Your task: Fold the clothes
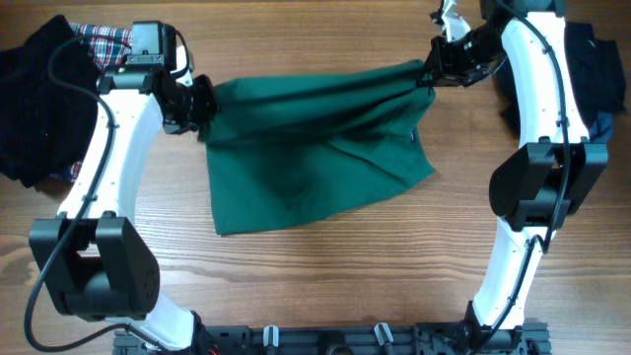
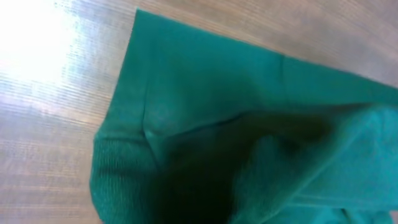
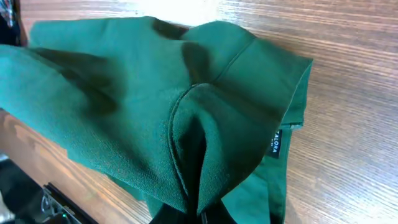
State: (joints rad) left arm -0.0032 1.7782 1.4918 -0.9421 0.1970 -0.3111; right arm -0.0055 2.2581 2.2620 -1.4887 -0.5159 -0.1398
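Lying nearest the robot, the lower hem of the clothes [image 1: 315, 148] rests flat on the worktop [image 1: 325, 286]. Farther back, the top edge runs left to right, stretched between both tools. The left tool [image 1: 200, 99] is pinched tight on the left corner. The right tool [image 1: 431, 71] is pinched tight on the right corner, a little farther off. I judge any fold must carry that held edge toward the robot. The right wrist view shows a side label [image 3: 275, 142] and bunched pleats that the overhead view flattens. Farthest left lie a black garment [image 1: 35, 99] and a plaid cloth [image 1: 104, 37].
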